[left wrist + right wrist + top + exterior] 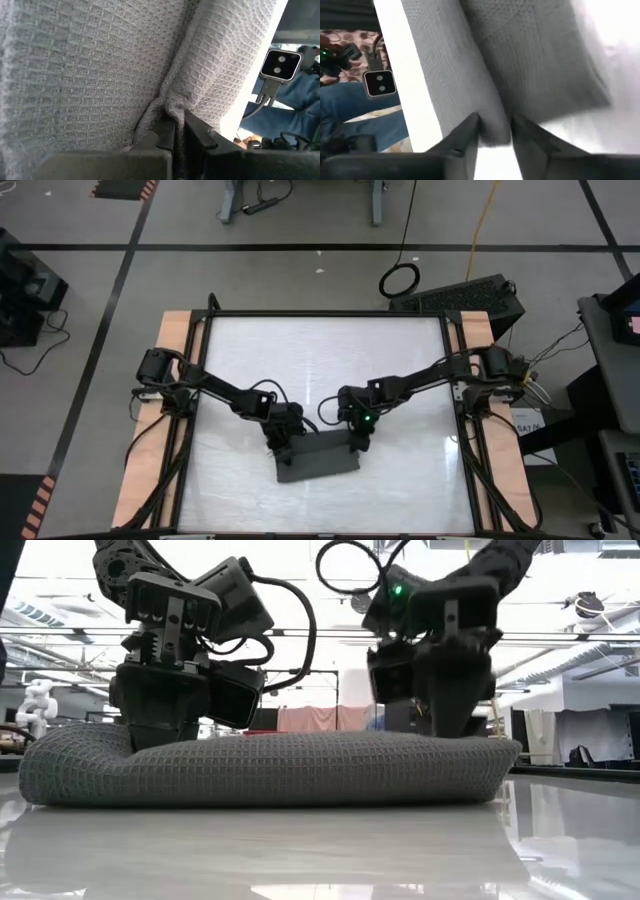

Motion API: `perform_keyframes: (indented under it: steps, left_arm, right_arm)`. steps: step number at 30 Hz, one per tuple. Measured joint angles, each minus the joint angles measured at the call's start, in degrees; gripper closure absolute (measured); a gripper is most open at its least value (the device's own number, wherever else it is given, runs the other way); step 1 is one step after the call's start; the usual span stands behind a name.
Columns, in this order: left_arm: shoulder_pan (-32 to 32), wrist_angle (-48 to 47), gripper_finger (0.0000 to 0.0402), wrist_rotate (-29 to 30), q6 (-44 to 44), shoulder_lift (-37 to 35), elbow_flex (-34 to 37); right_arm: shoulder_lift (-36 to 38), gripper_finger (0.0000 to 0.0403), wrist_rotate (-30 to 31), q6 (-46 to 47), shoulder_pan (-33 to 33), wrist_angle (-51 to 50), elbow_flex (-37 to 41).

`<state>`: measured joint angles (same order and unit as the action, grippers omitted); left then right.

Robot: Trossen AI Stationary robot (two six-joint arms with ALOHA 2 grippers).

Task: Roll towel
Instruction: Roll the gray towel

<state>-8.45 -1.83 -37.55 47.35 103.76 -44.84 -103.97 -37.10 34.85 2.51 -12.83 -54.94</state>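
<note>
The towel is lying on the white table, near the middle of the front edge. It is folded up into a long, soft bundle, and in the low view it is looking like a flat grey pillow. The left gripper is pressing down on the left end of the towel. Its two fingers are squeezed close together and are pinching a small fold of the grey cloth. The right gripper is sitting at the right end of the towel, near the middle of that end. Its fingers are standing a little apart, with the edge of the towel poking in between them, so they are loose around the cloth and not squeezing it.
</note>
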Motion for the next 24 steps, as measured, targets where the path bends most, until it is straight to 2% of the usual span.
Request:
perform_keyframes:
  steps: [6, 10, 15, 18, 21, 24]
  left_arm:
    - [0.0, -0.04, 0.0384, 0.12, 0.11, -0.06, 0.02]
    - [0.0, -0.08, 0.0384, 0.16, 0.06, -0.02, 0.04]
    - [0.0, -0.11, 0.0384, 0.16, -0.13, -0.01, 0.08]
    - [0.0, -0.09, 0.0384, 0.16, -0.09, 0.01, 0.09]
    - [0.0, -0.09, 0.0384, 0.14, 0.16, 0.01, 0.09]
    - [0.0, -0.03, 0.0384, 0.12, 0.2, 0.01, 0.11]
  right_arm:
    - [7.26, 0.0228, 6.17, -4.39, 1.38, -8.42, -0.02]
    - [12.75, 0.0224, 13.1, -8.53, 4.25, -7.34, -0.02]
    - [14.75, 0.0275, 20.66, -11.89, 9.1, 1.75, -0.13]
    - [13.01, 0.0326, 23.68, -10.58, 11.04, 5.87, -0.24]
    - [9.81, 0.0383, 28.75, -7.66, 12.05, 5.52, -0.15]
    - [6.5, 0.0394, 32.21, -6.96, 12.37, 6.13, -0.13]
